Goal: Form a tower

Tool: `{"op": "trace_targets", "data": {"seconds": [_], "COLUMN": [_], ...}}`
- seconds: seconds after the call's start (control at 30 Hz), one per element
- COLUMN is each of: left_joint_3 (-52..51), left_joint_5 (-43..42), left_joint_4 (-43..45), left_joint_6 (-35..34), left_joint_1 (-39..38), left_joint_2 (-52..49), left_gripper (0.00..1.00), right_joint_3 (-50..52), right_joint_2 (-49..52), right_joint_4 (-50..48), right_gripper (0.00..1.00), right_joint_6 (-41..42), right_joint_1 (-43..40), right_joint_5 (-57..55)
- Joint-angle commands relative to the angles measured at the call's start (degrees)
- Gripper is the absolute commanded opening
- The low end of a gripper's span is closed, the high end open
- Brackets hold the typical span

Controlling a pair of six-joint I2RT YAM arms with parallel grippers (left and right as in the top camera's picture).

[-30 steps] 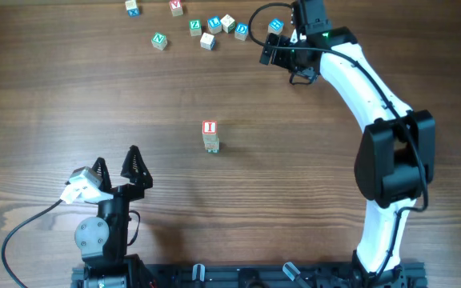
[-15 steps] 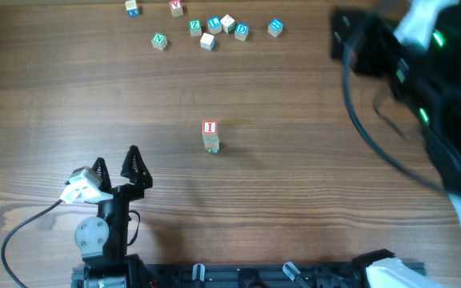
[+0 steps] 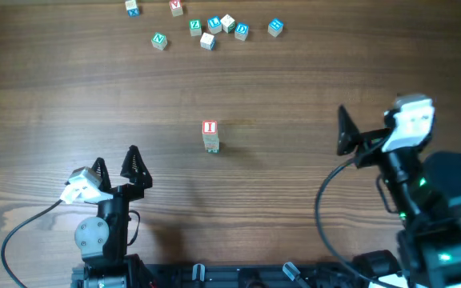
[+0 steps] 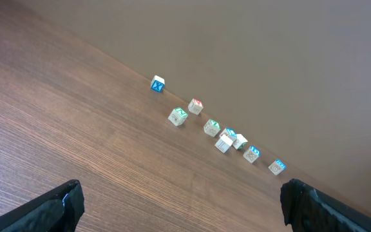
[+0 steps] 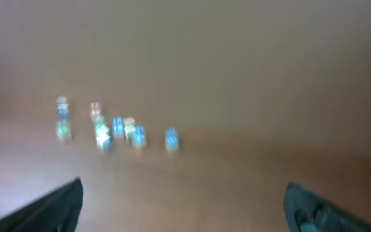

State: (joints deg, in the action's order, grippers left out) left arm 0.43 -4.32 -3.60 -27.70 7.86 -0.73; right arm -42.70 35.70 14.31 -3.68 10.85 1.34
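Overhead, one tower (image 3: 210,137) stood near the middle of the desk (image 3: 310,88), well apart from both arms. It was a single narrow column, one cube wide, with its long axis upright. Its top face, a red letter I, pointed straight up at the camera. How many cubes made up the column could not be told from above.

Nine loose cubes (image 3: 207,41) lay scattered along the far edge of the desk, from left of its centre to a little right of it. Their letter faces were blue, green, red or plain pale. The left wrist view showed the same nine in a loose slanting row (image 4: 223,143).

There were two arms, each with one tool. The left tool (image 3: 117,158) sat by the near edge toward the left corner, released, fingers spread wide with nothing between them. The right tool (image 5: 183,187) was toward the right edge, likewise spread wide and grasping nothing; its wrist view was blurred.

The desk was dark brown wood with grain running left to right. Beyond its far edge the wrist views showed a plain brownish wall (image 4: 288,58).
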Motion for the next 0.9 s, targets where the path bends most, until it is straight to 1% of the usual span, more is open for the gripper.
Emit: {"op": "trace_targets", "data": {"seconds": [0.0, 0.03, 0.1, 0.23, 0.33, 0.43, 0.5, 0.63, 0.8, 0.87], "left_joint_3": [-0.1, -0.1, -0.1, -0.1, -0.1, -0.1, -0.1, -0.1, -0.1, -0.1], "left_joint_5": [0.3, 0.3, 0.3, 0.3, 0.3, 0.3, 0.3, 0.3, 0.3, 0.3], "left_joint_4": [-0.5, -0.5, -0.5, -0.5, -0.5, -0.5, -0.5, -0.5, -0.5, -0.5], "left_joint_6": [0.5, 0.5, 0.5, 0.5, 0.5, 0.5, 0.5, 0.5, 0.5, 0.5], "left_joint_1": [-0.3, -0.3, -0.3, -0.3, -0.3, -0.3, -0.3, -0.3, -0.3, -0.3], "left_joint_2": [0.5, 0.5, 0.5, 0.5, 0.5, 0.5, 0.5, 0.5, 0.5, 0.5], "left_gripper": [1.00, 1.00, 1.00, 1.00, 1.00, 1.00, 1.00, 1.00, 1.00, 1.00], "right_joint_3": [14.1, 18.6, 25.4, 36.8, 41.3, 42.4, 42.4, 42.4, 42.4, 42.4], "right_joint_2": [-5.3, -6.8, -9.2, -14.4, -17.6, -21.2, -23.8, -29.2, -35.5, -35.5], "right_joint_4": [-18.7, -25.3, -32.9, -38.9, -39.1, -33.7, -27.6, -14.6, -14.5, -14.5], "right_gripper": [1.00, 1.00, 1.00, 1.00, 1.00, 1.00, 1.00, 1.00, 1.00, 1.00], "right_joint_6": [-5.7, -5.7, -5.2, -5.1, -5.0, -3.6, -2.2, -2.1, -2.4, -2.1], "right_joint_1": [-0.6, -0.6, -0.6, -0.6, -0.6, -1.4, -2.2, -2.7, -2.8, -2.8], "right_joint_5": [7.4, 7.7, 7.7, 7.7, 7.7, 7.7, 7.7, 7.3, 4.0, 3.8]}}
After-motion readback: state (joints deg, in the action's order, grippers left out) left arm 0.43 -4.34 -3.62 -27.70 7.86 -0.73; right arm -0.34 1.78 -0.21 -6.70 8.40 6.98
